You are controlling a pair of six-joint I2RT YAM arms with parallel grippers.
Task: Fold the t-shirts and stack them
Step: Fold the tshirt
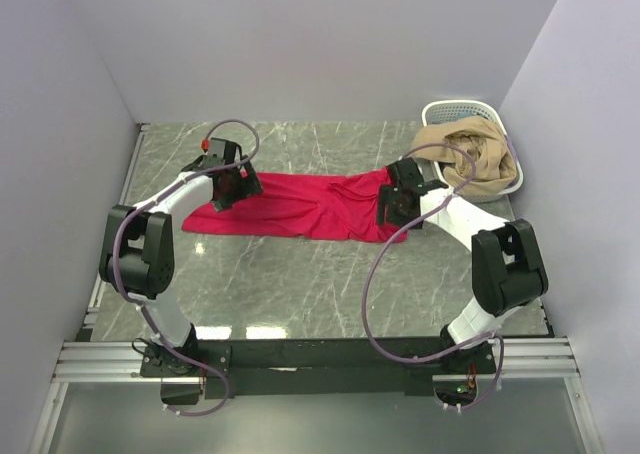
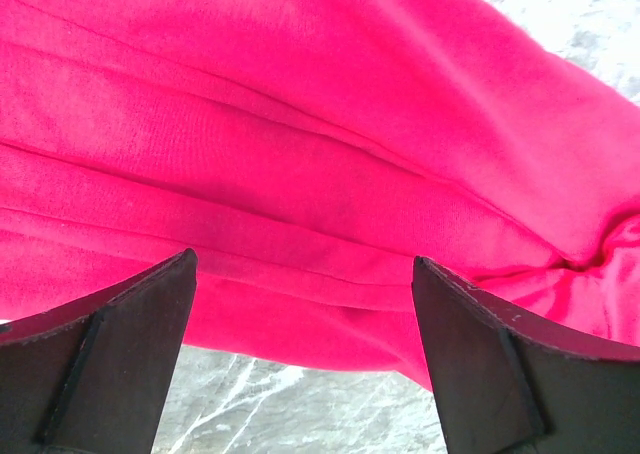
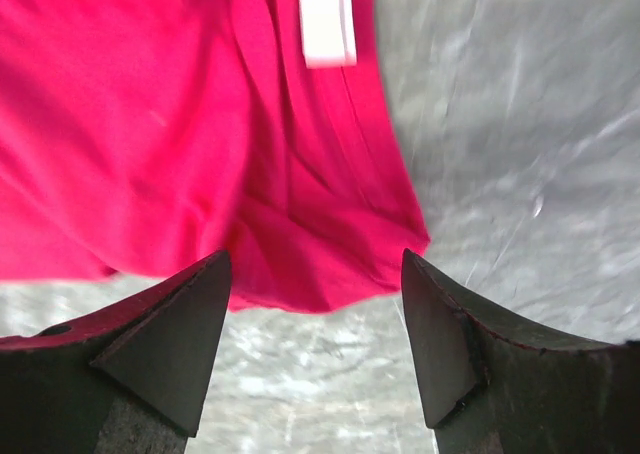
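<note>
Near edge: a metal rail point(image 1: 320, 362) carries both arm bases, side by side
Table: grey marbled table point(image 1: 300, 284), bare between the rail and the cloth
Left arm: rises from its base, bends at the elbow on the left side and reaches away and inward, wrist tipped down over the shirt's left end
Left gripper: the left gripper point(image 1: 232, 188) point(image 2: 305, 264) has its jaws spread wide with nothing between them, and its dark fingertips point(image 2: 150, 304) sit just above the cloth's near edge
Right arm: mirrors the left, elbow out to the right, forearm reaching inward to the shirt's right end
Right gripper: the right gripper point(image 1: 392, 210) point(image 3: 315, 259) also has its jaws parted and pinches nothing, poised over a corner of the cloth
Task item: a crimson-red t-shirt point(image 1: 300, 204) point(image 2: 300, 124) point(image 3: 130, 124) lies rumpled in a long band across mid-table between the two grippers, with a white label point(image 3: 326, 19) near its right edge
Far right corner: a white lattice basket point(image 1: 458, 108) holds a heap of tan cloth point(image 1: 478, 159) that spills over its left rim, close behind the right wrist
Surround: plain pale walls point(image 1: 320, 44) close in three sides
</note>
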